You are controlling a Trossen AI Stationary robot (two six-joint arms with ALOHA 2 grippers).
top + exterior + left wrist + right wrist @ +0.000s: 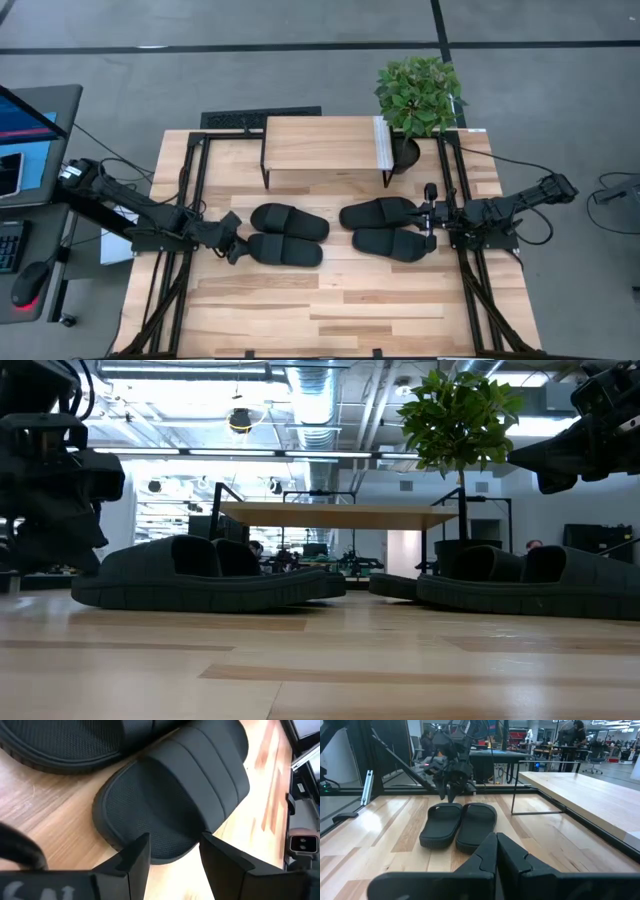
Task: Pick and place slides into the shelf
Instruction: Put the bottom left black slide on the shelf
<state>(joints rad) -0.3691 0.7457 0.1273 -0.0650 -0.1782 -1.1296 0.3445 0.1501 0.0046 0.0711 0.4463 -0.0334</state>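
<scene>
Matte black slides are found in two pairs on the light plank tabletop (330, 310), all four resting flat in front of the shelf (322, 143); none is placed on it. The left pair consists of a far slide (289, 221) and a near slide (285, 250), laid side by side and touching. The right pair, far slide (379, 212) and near slide (393, 244), is likewise laid side by side. Each sole is an elongated oval with a fine mesh-like texture, and each wide strap is marked by shallow ribs, as is seen in the left wrist view.

The shelf is a low rectangular board of pale wood on thin black metal legs, with a lighter strip at its right end. A potted plant (420, 93) with green leaves is stationed just beside that end.

The left gripper (236, 250) is positioned at the toe end of the near left slide, its dark wedge-shaped fingers (134, 857) spread apart with the rounded sole edge between them; nothing is gripped. The right gripper (431, 222) is held above the right pair, its fingers pressed fully together and nothing held.
</scene>
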